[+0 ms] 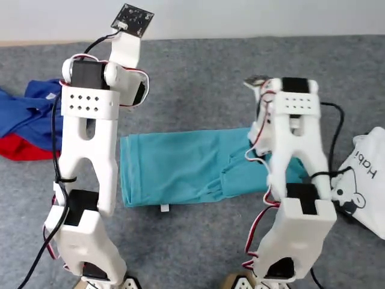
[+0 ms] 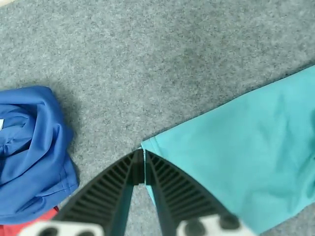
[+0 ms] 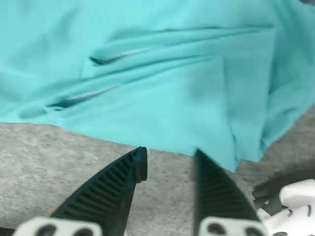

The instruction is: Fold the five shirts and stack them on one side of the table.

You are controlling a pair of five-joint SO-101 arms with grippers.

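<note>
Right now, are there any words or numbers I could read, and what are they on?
White shirt: black letters that read "Habi"; a bear face is drawn below them.
Tag by the teal shirt: too small to read.
Nothing else shows words or numbers.

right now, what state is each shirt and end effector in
teal fabric shirt: laid flat, partly folded, one end rumpled
blue fabric shirt: crumpled heap, unfolded
red fabric shirt: bunched, partly under the blue one
white printed fabric shirt: crumpled, unfolded
left end effector: shut, by the teal shirt's corner
right end effector: open, at the teal shirt's edge
</note>
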